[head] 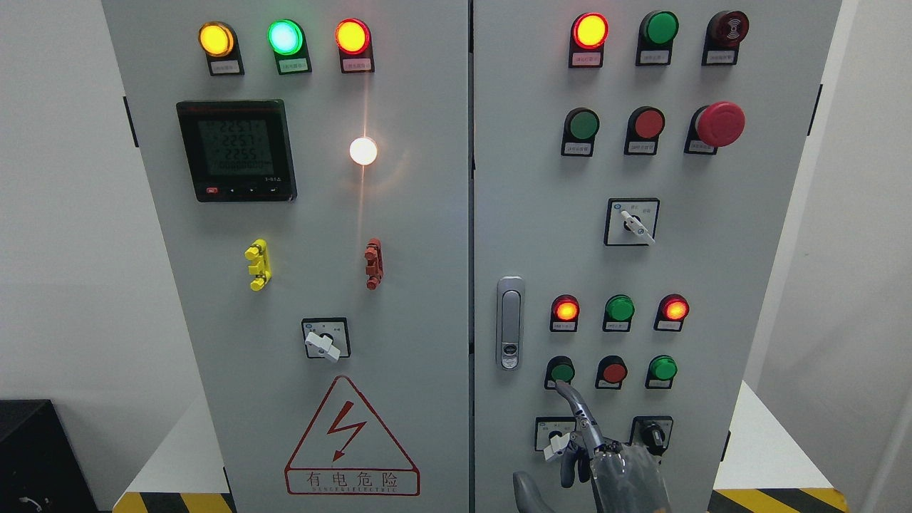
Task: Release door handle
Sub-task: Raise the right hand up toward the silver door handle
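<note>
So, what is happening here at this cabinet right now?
A robot hand rises from the bottom edge before the right door of a grey electrical cabinet. One finger points up, its tip just below a green push button. The door handle stands free, nothing holding it. Both doors look closed.

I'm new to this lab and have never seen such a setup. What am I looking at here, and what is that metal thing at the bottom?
The picture comes from a camera on a humanoid robot's head, facing a grey two-door electrical cabinet. Its doors carry coloured indicator lamps, push buttons, rotary switches, a black digital meter and a red mushroom stop button. The metal thing is the robot's right hand, entering from the lower right. One finger is stretched up towards a green round button; it holds nothing. The silver door handle on the right door stands apart from the hand, untouched. The left hand is out of view.
</note>
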Controlling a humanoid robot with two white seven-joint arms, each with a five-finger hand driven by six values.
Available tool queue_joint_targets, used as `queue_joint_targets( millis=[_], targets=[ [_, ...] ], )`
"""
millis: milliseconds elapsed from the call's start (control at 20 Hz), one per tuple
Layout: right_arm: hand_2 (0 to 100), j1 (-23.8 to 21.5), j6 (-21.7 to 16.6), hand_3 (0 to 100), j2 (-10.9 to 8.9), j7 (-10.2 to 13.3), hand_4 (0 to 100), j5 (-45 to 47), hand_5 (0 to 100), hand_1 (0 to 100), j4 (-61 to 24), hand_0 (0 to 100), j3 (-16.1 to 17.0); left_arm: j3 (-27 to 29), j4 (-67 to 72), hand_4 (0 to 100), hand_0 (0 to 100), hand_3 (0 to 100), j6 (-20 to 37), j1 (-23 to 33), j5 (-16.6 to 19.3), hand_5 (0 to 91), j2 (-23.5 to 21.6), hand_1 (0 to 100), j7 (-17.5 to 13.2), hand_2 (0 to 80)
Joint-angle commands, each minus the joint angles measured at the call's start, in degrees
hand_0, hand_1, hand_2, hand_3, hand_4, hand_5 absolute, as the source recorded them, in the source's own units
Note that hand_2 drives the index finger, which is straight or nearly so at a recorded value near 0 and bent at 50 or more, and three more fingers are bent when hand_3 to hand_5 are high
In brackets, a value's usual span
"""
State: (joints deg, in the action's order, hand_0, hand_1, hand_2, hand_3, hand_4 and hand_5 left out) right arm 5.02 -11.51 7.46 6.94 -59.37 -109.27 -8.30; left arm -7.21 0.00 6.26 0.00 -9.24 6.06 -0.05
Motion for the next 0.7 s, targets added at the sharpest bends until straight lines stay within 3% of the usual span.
queue_joint_targets(
  millis=[0,200,501,651],
  targets=[
    [7,2.5,0.0,100,-0.16,0.1,100,-8.7,100,25,2.0,31,0.0,-0.1,1.7,0,12,0,0.0,-1.6,0.0,0.0,0.0,56,0.0,0.0],
    [7,2.7,0.1,100,-0.16,0.2,100,-13.5,100,25,2.5,30,0.0,0.0,1.7,0,12,0,0.0,-1.5,0.0,0.0,0.0,56,0.0,0.0],
    [7,3.7,0.2,100,-0.08,2.6,100,-21.0,100,24,3.8,30,-0.2,0.0,1.7,0,12,0,0.0,-1.5,0.0,0.0,0.0,56,0.0,0.0],
    [7,4.6,2.6,100,-0.08,2.6,100,-24.5,100,24,4.3,30,-2.0,0.0,1.7,0,12,0,0.0,-1.5,0.0,0.0,0.0,56,0.0,0.0]
  ],
)
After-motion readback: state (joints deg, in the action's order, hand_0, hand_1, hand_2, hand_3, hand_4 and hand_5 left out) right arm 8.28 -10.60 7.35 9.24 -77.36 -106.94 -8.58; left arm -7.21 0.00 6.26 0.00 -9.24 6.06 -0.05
